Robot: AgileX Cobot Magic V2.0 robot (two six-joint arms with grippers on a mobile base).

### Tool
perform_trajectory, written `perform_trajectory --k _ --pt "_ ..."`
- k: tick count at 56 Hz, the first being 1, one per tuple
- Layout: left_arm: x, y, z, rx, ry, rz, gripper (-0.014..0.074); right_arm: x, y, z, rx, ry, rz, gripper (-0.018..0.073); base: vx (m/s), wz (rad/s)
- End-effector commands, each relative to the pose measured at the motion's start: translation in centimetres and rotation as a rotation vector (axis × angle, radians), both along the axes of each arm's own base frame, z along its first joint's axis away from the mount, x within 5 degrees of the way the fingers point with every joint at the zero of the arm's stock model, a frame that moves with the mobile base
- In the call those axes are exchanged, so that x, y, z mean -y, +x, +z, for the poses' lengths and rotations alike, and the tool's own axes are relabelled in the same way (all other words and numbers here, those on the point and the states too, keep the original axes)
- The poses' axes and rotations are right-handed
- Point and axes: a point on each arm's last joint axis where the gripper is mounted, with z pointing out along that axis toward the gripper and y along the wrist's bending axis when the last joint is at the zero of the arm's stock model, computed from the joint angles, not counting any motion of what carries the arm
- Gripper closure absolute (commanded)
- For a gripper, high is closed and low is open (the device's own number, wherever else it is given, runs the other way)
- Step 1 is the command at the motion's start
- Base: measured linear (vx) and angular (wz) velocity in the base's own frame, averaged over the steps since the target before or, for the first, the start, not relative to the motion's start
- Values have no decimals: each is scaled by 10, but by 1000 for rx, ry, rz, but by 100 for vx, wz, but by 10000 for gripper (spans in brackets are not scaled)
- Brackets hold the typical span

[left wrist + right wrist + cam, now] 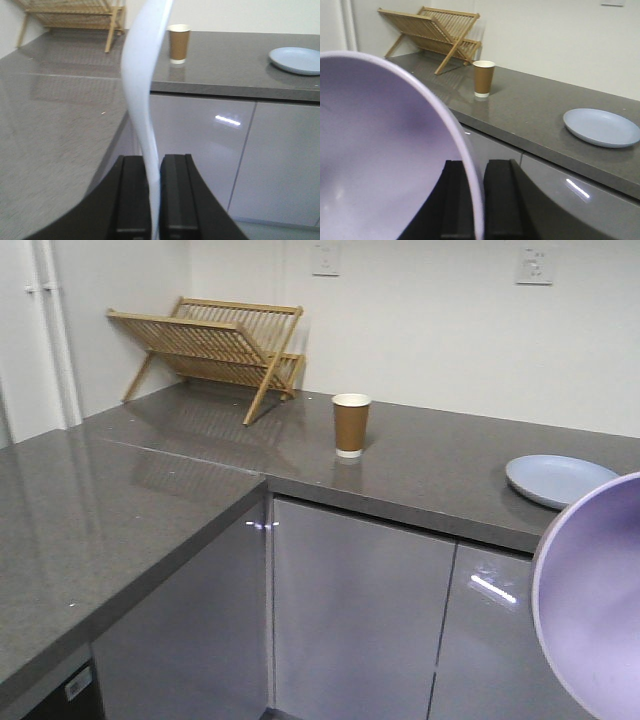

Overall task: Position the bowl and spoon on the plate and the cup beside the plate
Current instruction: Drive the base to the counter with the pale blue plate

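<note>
Left fingers (131, 200) pinch pale blue soup spoon (142, 75); right fingers (500, 200) pinch rim of lavender round bowl (380, 150), both short of worktop (430, 460). Light blue round plate (557, 480) by front edge, brown paper cup (351, 425) apart. Carrying; next: bowl onto plate.

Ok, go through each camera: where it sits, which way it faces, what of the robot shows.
Exterior front-facing: before the countertop corner, looking down over cup, plate and dish rack; no arm shows, only the held bowl lower right.
Left wrist: behind the left gripper, shut on the spoon, facing the countertop.
Right wrist: behind the right gripper, shut on the bowl's rim, facing the countertop.
All three share the cup and plate.
</note>
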Motion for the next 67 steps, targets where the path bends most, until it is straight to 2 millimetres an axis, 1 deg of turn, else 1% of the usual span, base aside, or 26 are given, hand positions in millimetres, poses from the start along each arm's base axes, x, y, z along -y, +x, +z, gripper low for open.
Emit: perform_trajectory --k 1,20,25,67 --pt "0 -2 17 112 -43 8 599 3 -2 16 99 23 -38 568 12 -50" --pt "0 -2 17 112 -43 8 599 3 -2 16 98 23 -38 568 20 -55" --pt "0 -2 17 112 -43 8 599 3 -2 15 94 22 -35 568 31 -21" --pt "0 -2 17 112 -43 8 599 3 -2 15 93 19 -34 568 39 4"
